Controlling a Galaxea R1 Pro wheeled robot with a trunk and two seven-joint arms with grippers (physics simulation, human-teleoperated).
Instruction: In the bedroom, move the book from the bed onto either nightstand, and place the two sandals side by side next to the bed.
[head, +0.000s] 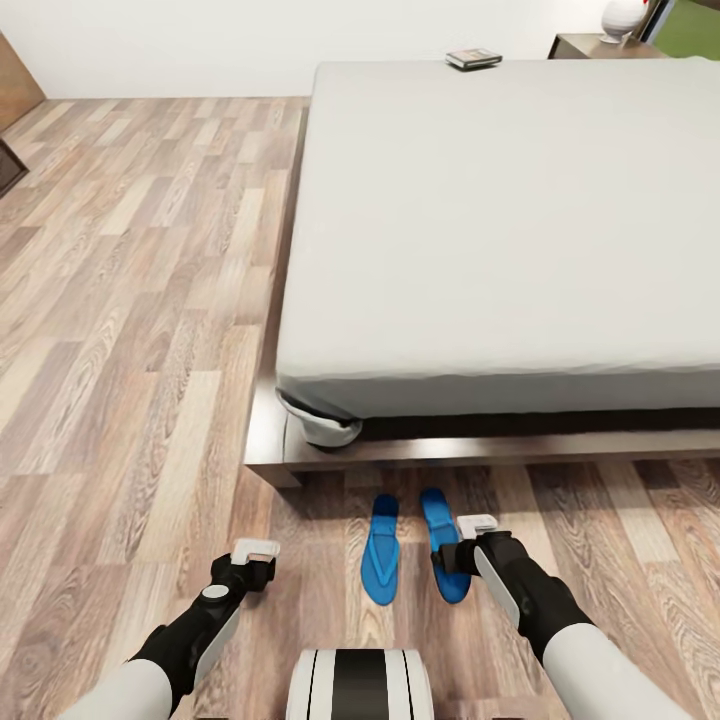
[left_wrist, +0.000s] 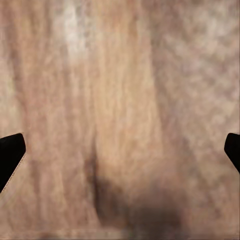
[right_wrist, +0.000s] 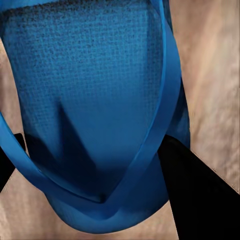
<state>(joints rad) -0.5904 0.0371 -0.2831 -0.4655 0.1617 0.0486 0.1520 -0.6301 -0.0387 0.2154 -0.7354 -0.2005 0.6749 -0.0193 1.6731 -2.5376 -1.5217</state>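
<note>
The right claw (head: 452, 560) pinches the right sandal (head: 441, 545) on the floor (head: 130, 330) beside the left sandal (head: 381, 552) near the bed (head: 500, 230), so a careless release may drag it askew, while the left claw (head: 255, 562) hangs spread over bare planks.

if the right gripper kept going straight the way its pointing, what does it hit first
Most likely the blue sandal right under it: the right wrist view looks along the fingers straight onto its sole and strap, with a finger on either side. In the head view the right gripper sits over the right-hand sandal; the remaining gap is unclear.
</note>
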